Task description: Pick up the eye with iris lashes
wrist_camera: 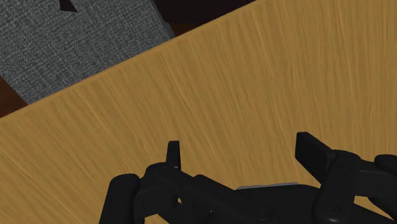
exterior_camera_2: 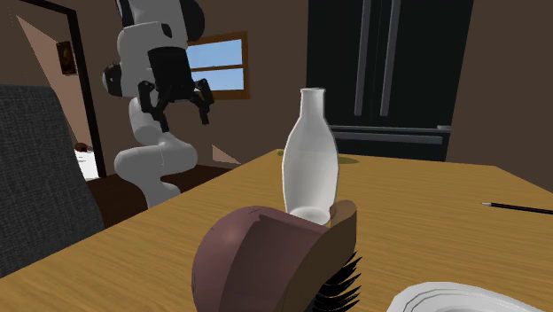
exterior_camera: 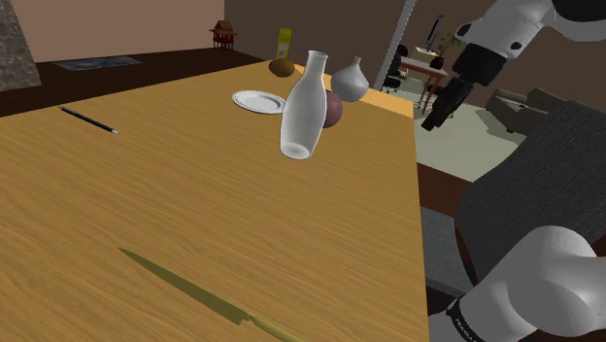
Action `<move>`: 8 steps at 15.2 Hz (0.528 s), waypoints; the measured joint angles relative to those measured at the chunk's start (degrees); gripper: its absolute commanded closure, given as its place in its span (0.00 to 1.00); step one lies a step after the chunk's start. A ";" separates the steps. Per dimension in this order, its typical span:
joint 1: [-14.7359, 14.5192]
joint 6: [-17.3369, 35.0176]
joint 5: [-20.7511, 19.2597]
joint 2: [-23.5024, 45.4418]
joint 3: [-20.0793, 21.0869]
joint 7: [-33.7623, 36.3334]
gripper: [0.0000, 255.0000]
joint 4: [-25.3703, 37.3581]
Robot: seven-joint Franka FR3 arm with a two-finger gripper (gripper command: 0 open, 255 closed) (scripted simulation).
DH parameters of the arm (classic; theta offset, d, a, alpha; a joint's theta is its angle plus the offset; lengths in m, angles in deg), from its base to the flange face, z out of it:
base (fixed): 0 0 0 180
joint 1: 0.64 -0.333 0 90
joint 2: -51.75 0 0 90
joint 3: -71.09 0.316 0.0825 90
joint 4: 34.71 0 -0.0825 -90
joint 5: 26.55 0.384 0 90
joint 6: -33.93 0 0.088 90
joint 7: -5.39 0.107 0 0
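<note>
On the wooden table [exterior_camera: 194,214] the maroon eye [exterior_camera: 333,110] with black lashes lies just beside the white bottle [exterior_camera: 303,102] near a plate [exterior_camera: 254,100], while the gripper [exterior_camera: 437,105] hangs well apart, fingers spread, presumably ready to approach.

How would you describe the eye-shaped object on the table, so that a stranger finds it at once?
On the wooden table, find the tall white bottle. The eye lies close beside it, near the white plate and the grey vase. It alone is a dark maroon rounded shell with a fringe of black lashes.
</note>
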 measured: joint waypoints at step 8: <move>2.99 7.81 1.79 8.82 9.50 16.76 0.00 3.49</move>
